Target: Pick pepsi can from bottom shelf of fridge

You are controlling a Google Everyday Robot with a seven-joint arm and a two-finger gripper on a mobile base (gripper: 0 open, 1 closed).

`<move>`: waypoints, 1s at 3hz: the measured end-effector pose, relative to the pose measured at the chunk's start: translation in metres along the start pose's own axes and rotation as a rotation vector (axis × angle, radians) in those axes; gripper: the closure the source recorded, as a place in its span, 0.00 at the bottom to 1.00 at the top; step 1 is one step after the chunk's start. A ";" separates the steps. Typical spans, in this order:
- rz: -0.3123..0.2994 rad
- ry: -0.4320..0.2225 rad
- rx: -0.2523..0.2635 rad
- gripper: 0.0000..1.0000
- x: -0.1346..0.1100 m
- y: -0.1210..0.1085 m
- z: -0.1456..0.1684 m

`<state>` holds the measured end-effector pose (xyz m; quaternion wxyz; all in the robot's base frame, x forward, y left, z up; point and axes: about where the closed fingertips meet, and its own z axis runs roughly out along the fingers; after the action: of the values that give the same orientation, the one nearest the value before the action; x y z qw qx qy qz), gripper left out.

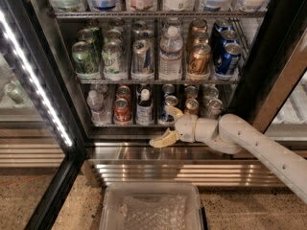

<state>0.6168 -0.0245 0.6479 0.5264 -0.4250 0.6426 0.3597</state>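
The fridge (261, 75) stands open with wire racks of cans and bottles. On the bottom shelf (125, 125) the pepsi can (166, 108), blue with a silver top, stands mid-row between a dark bottle (144, 107) and a copper-gold can (191, 107). My gripper (167, 126) is open and empty just in front of the shelf edge. Its upper finger (174, 112) reaches up beside the pepsi can's lower right. Its lower finger (161, 141) hangs below the shelf. A second pepsi can (168, 89) stands behind the first.
A red can (122, 110) and a water bottle (96, 108) stand left on the bottom shelf. The open glass door with its LED strip (37, 84) is at left. A clear open plastic bin (152, 207) sits on the floor below. A steel grille (144, 169) runs under the shelf.
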 end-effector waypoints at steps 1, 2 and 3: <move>0.006 0.021 0.004 0.00 0.004 0.005 0.001; 0.031 0.050 0.017 0.00 0.010 0.007 -0.006; 0.034 0.086 0.065 0.00 0.013 0.004 -0.022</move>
<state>0.6039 -0.0451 0.6396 0.5054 -0.4117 0.6832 0.3291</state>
